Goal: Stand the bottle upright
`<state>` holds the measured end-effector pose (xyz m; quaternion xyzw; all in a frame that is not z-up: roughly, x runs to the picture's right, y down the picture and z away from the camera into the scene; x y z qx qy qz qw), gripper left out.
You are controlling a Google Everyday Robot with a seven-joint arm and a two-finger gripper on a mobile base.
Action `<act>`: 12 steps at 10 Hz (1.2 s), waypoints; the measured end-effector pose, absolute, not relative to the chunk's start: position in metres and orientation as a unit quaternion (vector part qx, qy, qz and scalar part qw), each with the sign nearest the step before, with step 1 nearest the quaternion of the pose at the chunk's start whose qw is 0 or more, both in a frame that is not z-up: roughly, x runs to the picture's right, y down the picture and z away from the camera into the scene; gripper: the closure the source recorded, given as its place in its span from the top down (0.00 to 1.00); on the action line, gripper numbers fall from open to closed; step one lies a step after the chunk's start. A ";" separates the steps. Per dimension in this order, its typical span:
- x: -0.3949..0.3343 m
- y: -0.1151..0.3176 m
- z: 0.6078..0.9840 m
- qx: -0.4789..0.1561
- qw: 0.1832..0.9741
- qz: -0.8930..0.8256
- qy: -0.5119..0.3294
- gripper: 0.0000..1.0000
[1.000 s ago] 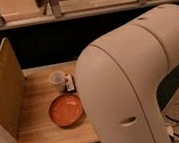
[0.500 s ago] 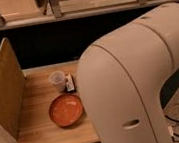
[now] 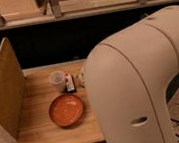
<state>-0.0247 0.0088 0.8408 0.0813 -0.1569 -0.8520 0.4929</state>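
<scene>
Bottle [image 3: 82, 77]: we see only a pale sliver of it on the tabletop [image 3: 41, 129], just beyond the orange bowl [image 3: 66, 110] and to its right, mostly hidden by the white arm [image 3: 134, 79]. We judge it light, stiff, slippery plastic that may roll, so we should grasp it mid-body, across its width. Our hand is out of sight, so we cannot tell its state.

Only a pale white sliver of the bottle [image 3: 82, 77] shows on the tabletop [image 3: 41, 130]; the rest is hidden by the robot's white arm [image 3: 134, 79], so its pose cannot be told. The tool is out of view, so the bottle's place relative to it cannot be told
</scene>
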 end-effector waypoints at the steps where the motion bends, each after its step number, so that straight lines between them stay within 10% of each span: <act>1: -0.025 0.009 0.841 0.081 0.493 -0.852 -0.157 0.00; 12: -0.023 0.004 0.843 0.082 0.481 -0.860 -0.149 0.00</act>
